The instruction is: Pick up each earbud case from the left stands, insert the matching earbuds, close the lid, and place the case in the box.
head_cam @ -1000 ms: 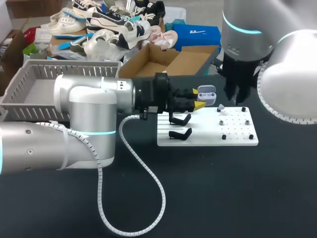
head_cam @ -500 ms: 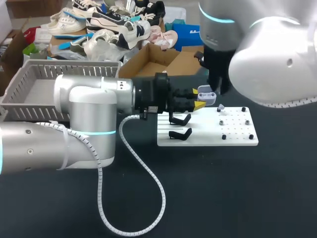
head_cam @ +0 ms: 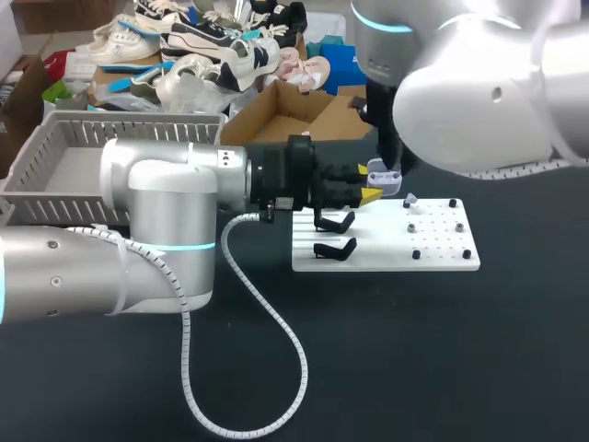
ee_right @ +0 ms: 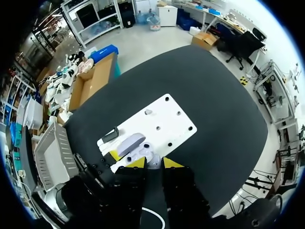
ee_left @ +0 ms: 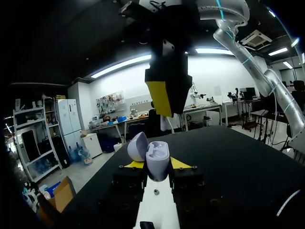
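Head view: your right gripper (ee_right: 155, 163) has swung over the open case (head_cam: 385, 173) your left gripper (head_cam: 368, 190) clamps, its own grip unclear, so earbud insertion looks next.

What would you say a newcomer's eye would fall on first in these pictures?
Probably the open lavender earbud case, clamped in the left pincer beside the white board at mid-table. Next, the right pincer, hanging directly over the case from the bulky right arm.

over case (ee_left: 157, 155): right gripper (ee_right: 150, 163) | beside left gripper (head_cam: 366, 189): 2 black stands (head_cam: 336, 222) | board (head_cam: 442, 250) right side: low pegs (head_cam: 416, 253)
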Action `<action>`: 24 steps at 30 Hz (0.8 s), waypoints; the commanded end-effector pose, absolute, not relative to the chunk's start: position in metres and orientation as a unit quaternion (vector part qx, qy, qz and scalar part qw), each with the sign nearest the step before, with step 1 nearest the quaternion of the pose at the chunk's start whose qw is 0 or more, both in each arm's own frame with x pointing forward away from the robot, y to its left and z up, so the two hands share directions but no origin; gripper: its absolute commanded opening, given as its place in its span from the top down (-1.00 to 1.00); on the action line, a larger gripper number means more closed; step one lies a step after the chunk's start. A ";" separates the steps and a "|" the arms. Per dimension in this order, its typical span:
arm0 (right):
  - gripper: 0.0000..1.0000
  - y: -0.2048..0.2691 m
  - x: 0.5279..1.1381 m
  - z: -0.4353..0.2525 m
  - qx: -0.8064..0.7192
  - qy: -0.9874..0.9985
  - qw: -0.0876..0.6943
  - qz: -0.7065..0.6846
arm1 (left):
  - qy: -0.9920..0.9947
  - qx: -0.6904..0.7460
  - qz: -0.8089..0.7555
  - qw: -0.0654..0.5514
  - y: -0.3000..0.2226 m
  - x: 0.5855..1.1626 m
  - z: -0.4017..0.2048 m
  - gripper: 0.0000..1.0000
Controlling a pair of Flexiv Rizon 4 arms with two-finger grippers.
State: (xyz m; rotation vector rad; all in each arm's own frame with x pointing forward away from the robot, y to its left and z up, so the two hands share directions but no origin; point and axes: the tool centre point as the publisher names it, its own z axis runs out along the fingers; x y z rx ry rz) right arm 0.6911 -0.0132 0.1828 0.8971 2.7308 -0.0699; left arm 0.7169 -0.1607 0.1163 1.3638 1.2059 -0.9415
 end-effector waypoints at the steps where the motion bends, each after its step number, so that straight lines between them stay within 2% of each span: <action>1: 1.00 -0.007 0.698 0.181 0.309 0.942 0.125 -0.035 | 0.504 0.567 -0.390 0.522 -0.161 0.715 0.116 1.00; 24: 1.00 -0.010 0.702 0.173 0.305 0.944 0.115 -0.043 | 0.504 0.567 -0.390 0.522 -0.161 0.715 0.116 1.00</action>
